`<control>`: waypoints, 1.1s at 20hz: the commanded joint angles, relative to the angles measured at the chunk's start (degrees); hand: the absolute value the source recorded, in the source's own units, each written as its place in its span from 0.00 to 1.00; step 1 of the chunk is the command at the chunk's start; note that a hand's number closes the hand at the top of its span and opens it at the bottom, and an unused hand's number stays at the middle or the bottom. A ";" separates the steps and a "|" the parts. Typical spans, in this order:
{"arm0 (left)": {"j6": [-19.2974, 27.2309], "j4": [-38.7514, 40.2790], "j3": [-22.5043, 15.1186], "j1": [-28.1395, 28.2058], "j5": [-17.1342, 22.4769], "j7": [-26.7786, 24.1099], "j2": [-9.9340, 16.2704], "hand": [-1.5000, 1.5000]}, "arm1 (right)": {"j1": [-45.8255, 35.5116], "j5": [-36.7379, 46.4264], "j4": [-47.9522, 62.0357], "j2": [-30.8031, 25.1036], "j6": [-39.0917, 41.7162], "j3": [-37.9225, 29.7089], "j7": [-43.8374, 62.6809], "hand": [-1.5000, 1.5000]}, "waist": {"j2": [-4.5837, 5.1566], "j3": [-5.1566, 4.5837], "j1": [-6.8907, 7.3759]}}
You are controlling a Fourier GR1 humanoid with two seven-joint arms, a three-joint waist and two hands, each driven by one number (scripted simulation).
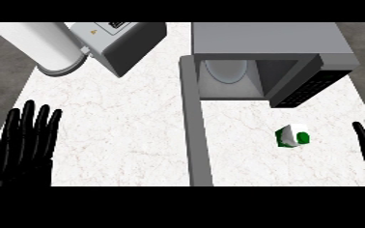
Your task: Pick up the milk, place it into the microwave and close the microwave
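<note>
**A:** Start nearest the lower edge. What shows there?

**B:** At about eight o'clock, the left hand (28,142) rests at the counter's left edge, fingers straight and pointing up, holding nothing. At roughly four o'clock only a sliver of the right hand (359,137) pokes in from the right border. I cannot tell how its fingers stand.

**A:** And the milk?

**B:** The milk (293,135) sits on the white marbled counter (128,125) at about four o'clock from the centre, a small white carton with green markings, lying tilted. It is near the right hand's sliver but apart from it, and nothing touches it.

**A:** Where is it relative to the microwave?

**B:** Outside it, at about five o'clock from the cavity's opening. The microwave (264,41) stands at one o'clock with its door (195,125) swung wide open; the door shows as a long grey strip running from the cavity's left side down toward six o'clock. Inside, a pale round turntable (227,70) is visible. The dark control panel (308,88) angles off at the cavity's right.

**A:** Anything farther back?

**B:** At eleven o'clock, a grey box-shaped appliance (125,41) with a white cylinder (43,46) beside it, touching its left side.
</note>
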 commanded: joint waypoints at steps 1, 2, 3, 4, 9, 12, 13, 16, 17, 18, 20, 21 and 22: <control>0.24 -1.05 -3.59 4.77 -0.08 -3.30 -0.36 0.00 | 0.99 0.99 2.00 1.53 0.55 -0.54 -0.84 0.00 | 0.06 0.01 0.10; -0.41 4.19 -2.84 2.61 -0.41 -6.20 -0.36 0.00 | 1.76 1.43 3.52 1.92 1.08 -1.25 -3.70 0.00 | 0.09 0.01 -0.03; -0.03 3.08 -5.91 7.14 -0.97 -9.04 -0.36 0.00 | 1.32 1.00 3.86 1.41 1.77 -1.36 -3.06 0.00 | 0.06 0.01 0.12; -2.57 -2.19 -2.15 9.40 2.12 -5.10 0.43 0.00 | 1.36 -1.55 4.81 -0.03 3.21 -4.17 -3.22 0.00 | 0.04 0.02 0.21; -3.54 -1.63 -4.02 12.81 1.06 -9.13 -0.01 0.00 | 0.83 0.27 12.74 2.13 4.06 -3.35 -7.87 0.00 | 0.07 0.03 0.23; -6.93 2.02 -0.52 13.80 3.98 -13.05 1.78 0.00 | -0.04 2.00 18.23 4.52 3.43 -2.45 -13.24 0.00 | 0.08 0.02 0.29; -3.08 -1.70 -5.04 13.22 -0.42 -9.25 -0.24 0.00 | -2.95 1.63 24.12 2.25 4.91 -4.49 -15.13 0.00 | 0.12 0.06 0.35; -5.56 1.34 -3.27 15.97 1.82 -14.36 1.23 0.00 | -4.41 5.74 23.90 5.19 0.25 -2.55 -14.60 0.00 | 0.09 0.01 0.35; -5.95 -0.55 -4.51 18.22 1.47 -14.34 1.35 0.00 | -6.62 4.39 29.06 3.41 0.77 -5.60 -16.30 0.00 | 0.10 0.03 0.53; -3.34 -0.43 -7.93 17.90 -2.04 -14.84 -0.33 0.00 | -4.97 5.02 32.09 4.11 0.85 -6.27 -21.39 0.00 | 0.10 0.06 0.43; -3.79 2.33 -5.59 15.06 -1.49 -15.28 -0.21 0.00 | -8.92 7.59 35.29 5.60 -5.53 -3.47 -22.62 0.00 | 0.16 0.04 0.41; -6.63 -3.26 -5.77 20.88 2.13 -14.27 1.68 0.00 | -9.04 5.35 36.07 4.49 -2.98 -7.49 -21.63 0.00 | 0.09 0.04 0.60; -7.78 1.33 -2.90 21.30 2.65 -19.25 1.76 0.00 | -10.23 5.07 39.37 3.50 -2.71 -8.71 -22.88 0.00 | 0.10 0.03 0.68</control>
